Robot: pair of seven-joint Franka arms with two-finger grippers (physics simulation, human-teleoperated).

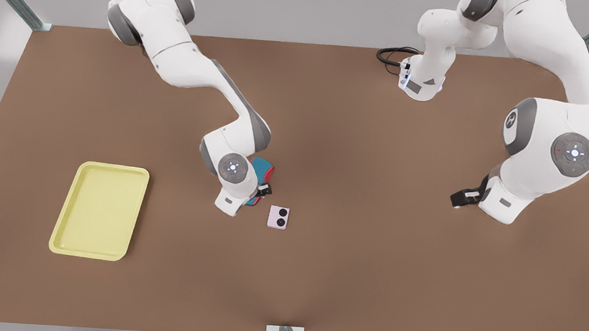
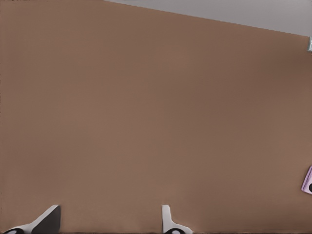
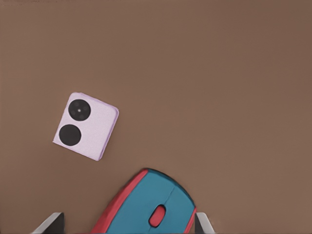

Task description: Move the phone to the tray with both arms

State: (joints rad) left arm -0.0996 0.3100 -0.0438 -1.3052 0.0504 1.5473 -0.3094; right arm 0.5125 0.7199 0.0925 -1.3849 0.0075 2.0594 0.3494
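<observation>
The pale pink phone [image 1: 278,217] lies flat on the brown table, its two black circles facing up [image 3: 86,126]. The yellow tray [image 1: 100,210] rests far off toward the front view's left. My right gripper [image 1: 264,189] hangs low over the blue-and-red mouse [image 3: 151,207], open, one fingertip [image 3: 51,222] on each side of the mouse; the phone sits just beside it, untouched. My left gripper [image 1: 463,198] waits at the front view's right, open [image 2: 109,226] over bare table, with a sliver of the phone [image 2: 307,180] far off from it.
The mouse [image 1: 261,170] lies partly under the right arm's wrist, close to the phone. A black cable [image 1: 391,56] loops by an arm base [image 1: 421,86] at the table's far edge. Open tabletop lies between phone and tray.
</observation>
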